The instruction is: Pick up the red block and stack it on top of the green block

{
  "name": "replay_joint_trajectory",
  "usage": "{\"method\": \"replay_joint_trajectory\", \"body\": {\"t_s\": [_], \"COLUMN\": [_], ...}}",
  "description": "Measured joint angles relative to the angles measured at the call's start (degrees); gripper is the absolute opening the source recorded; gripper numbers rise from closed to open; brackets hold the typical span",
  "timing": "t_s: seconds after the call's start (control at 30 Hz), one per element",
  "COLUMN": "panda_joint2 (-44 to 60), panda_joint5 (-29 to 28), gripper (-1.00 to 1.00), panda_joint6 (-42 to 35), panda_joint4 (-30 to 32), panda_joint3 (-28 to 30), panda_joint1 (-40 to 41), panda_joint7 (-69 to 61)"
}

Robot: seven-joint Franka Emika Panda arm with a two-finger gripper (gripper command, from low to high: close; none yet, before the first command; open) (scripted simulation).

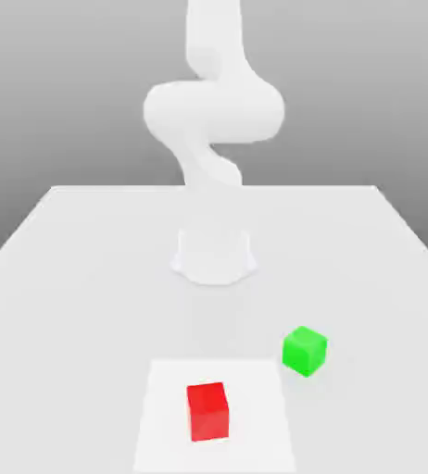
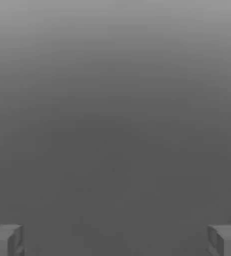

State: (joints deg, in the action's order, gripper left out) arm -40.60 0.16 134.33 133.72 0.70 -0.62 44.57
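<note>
Near table [image 1: 88,268] front edge: red block [image 1: 207,411] on pale square mat [image 1: 162,417], green block [image 1: 305,351] just beside mat's far corner, apart. Gripper [image 2: 115,240] spread wide, empty, apparently aimed off table, pickup not begun.

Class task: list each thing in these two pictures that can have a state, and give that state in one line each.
red block: resting on the table, not held.
green block: on the table, nothing stacked on it.
gripper: open, fingers wide apart, empty.

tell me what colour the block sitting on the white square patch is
Red block, clearest in the exterior view.
</note>
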Motion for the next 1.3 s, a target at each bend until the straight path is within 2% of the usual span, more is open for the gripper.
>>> {"method": "replay_joint_trajectory", "body": {"t_s": [0.7, 0.9, 0.93, 1.13, 1.3], "panda_joint2": [44.0, 56.4, 57.9, 58.7, 51.1], "panda_joint5": [1.1, 2.4, 2.7, 2.7, 1.3], "gripper": [0.0, 0.0, -1.0, -1.0, -1.0], "panda_joint6": [21.4, 31.0, 32.3, 32.9, 26.5], "panda_joint4": [16.3, 15.8, 15.6, 15.5, 16.6], "panda_joint3": [2.9, 1.8, 1.6, 1.4, 2.1], "panda_joint1": [-2.1, -1.2, -1.1, -0.9, -1.4], "panda_joint7": [-10.5, -12.0, -12.3, -12.2, -11.3]}}
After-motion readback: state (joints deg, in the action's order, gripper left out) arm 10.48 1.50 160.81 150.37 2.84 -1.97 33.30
